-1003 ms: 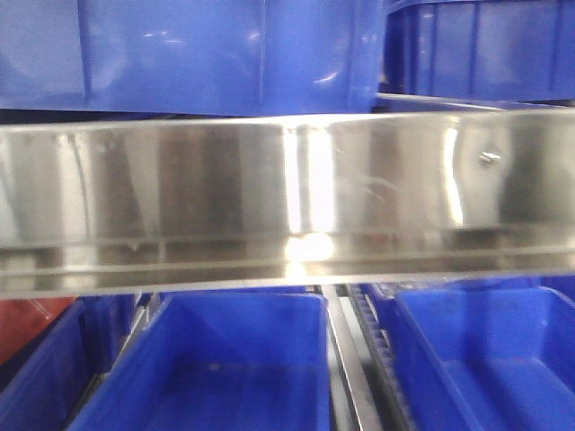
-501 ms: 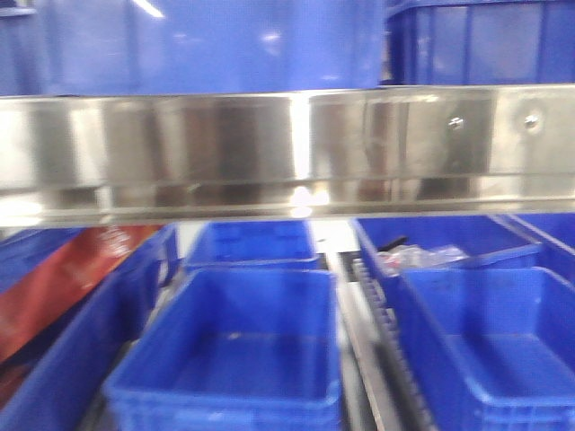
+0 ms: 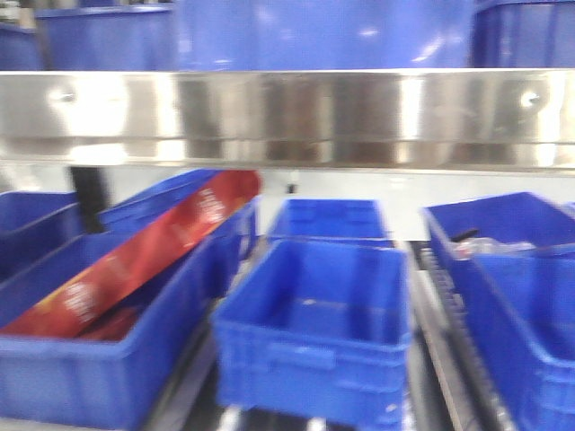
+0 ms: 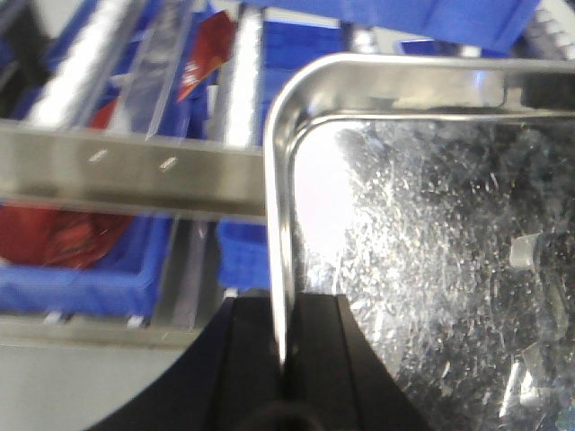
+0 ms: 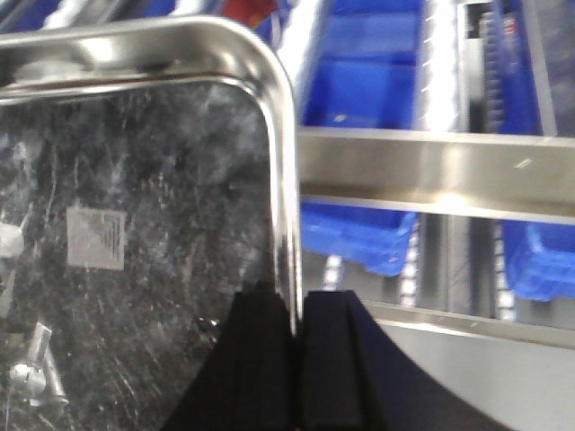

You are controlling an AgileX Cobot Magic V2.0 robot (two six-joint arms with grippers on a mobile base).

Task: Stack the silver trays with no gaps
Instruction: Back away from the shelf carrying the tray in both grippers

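Since a second ago the shelf rail (image 3: 287, 117) has risen in the front view, exposing more blue bins (image 3: 314, 332); the left end effector (image 4: 286, 359) and right end effector (image 5: 298, 359) clench opposite rims of one silver tray (image 4: 431, 251), held in front of the rack; likely mid-carry, stacking not yet done.

Shelf rail (image 3: 287, 117) spans full width; upper bins (image 3: 323, 31) sit on shelf above it. On lower shelf: centre bin (image 3: 314, 332) at front edge, second bin (image 3: 328, 220) directly behind it. Left bin (image 3: 90, 359) holds long packet (image 3: 135, 260), lying slanted. Right bin (image 3: 530, 332) at right edge. Steel tray (image 4: 431, 224) nearer than rail, left rim pinched in left gripper (image 4: 285, 314), right rim in right gripper (image 5: 298, 310).
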